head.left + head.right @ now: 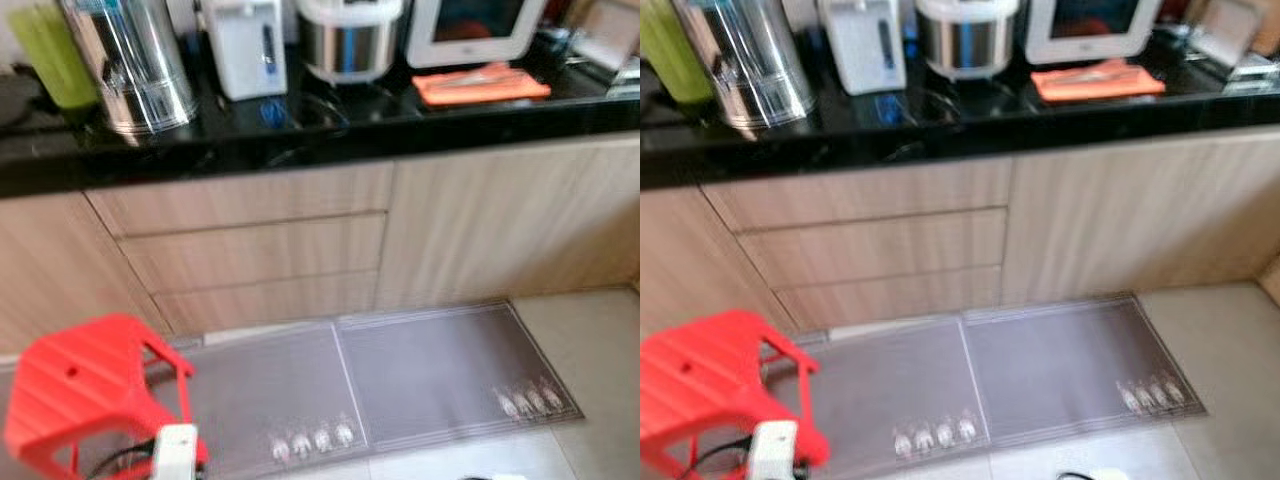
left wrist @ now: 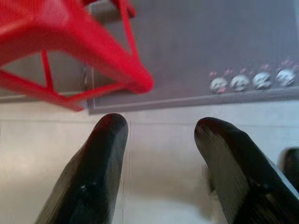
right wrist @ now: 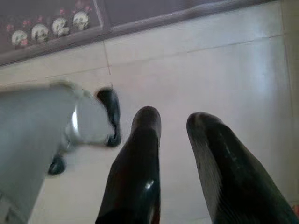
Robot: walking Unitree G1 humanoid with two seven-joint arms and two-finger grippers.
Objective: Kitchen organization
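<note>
Down by our sides, over pale floor tiles, both arms hang idle, well below and short of the black worktop (image 1: 330, 130) that holds the things to organize. Our left pincer (image 2: 159, 140) points at the floor with its fingers spread and nothing between them; just ahead of it stands a red plastic stool (image 1: 90, 395), parked on the near corner of a grey mat (image 1: 400, 380), probably kept there for reaching higher spots. Our right pincer (image 3: 173, 135) hangs the same way, fingers a little parted and empty, the mat's edge ahead of it.

Far above and ahead of the left pincer, a green container (image 1: 52, 55) and a steel urn (image 1: 135, 65) sit at the worktop's back, then a white dispenser (image 1: 245, 45) and a steel cooker (image 1: 350, 40). Above and ahead of the right pincer, an orange cloth (image 1: 480, 85) lies flat before a white appliance (image 1: 475, 30), likely left there to catch spills. The heavier appliances seem pushed toward the wall to keep the front edge free.

We can read no brand or writing; the views are too blurred. The mat carries only small printed figures.
</note>
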